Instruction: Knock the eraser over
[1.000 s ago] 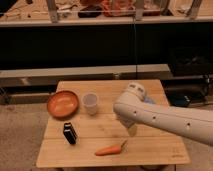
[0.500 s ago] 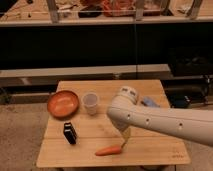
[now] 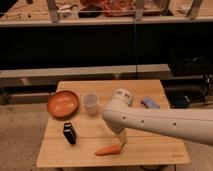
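The eraser (image 3: 70, 133), a small black block with a pale edge, stands upright on the front left of the wooden table (image 3: 155, 150). My white arm reaches in from the right across the table's middle. My gripper (image 3: 122, 139) hangs below the arm's end near the front of the table, well above the tip of an orange carrot (image 3: 107, 150). It is well to the right of the eraser and apart from it. The arm hides most of the gripper.
An orange bowl (image 3: 63, 104) sits at the table's left, with a clear cup (image 3: 90, 102) beside it. A light-blue pad (image 3: 149, 103) lies at the right rear. Dark shelving with clutter runs behind the table.
My arm has swung further left and towards the table's front, bringing the gripper nearer the carrot. The eraser, cup, bowl and carrot have not moved.
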Available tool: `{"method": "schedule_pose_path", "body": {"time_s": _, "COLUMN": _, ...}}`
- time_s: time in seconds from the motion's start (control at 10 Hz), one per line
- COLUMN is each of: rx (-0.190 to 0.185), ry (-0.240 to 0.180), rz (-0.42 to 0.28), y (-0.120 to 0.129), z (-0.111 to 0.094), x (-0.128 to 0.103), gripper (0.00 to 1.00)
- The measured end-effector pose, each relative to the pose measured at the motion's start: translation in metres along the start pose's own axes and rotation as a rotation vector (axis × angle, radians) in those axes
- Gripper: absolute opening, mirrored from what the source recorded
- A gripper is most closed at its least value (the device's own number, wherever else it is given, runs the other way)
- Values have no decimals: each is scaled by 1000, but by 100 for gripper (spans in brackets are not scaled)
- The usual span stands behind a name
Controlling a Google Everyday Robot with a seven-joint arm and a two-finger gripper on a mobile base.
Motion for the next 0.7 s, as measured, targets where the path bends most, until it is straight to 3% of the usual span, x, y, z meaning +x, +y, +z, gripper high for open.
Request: {"method": "schedule_pose_path", "body": {"time_s": 0.7, "rx": -2, "ry": -40, "rz": -61, "y": -6, "z": 18, "x": -24, "gripper": 78}}
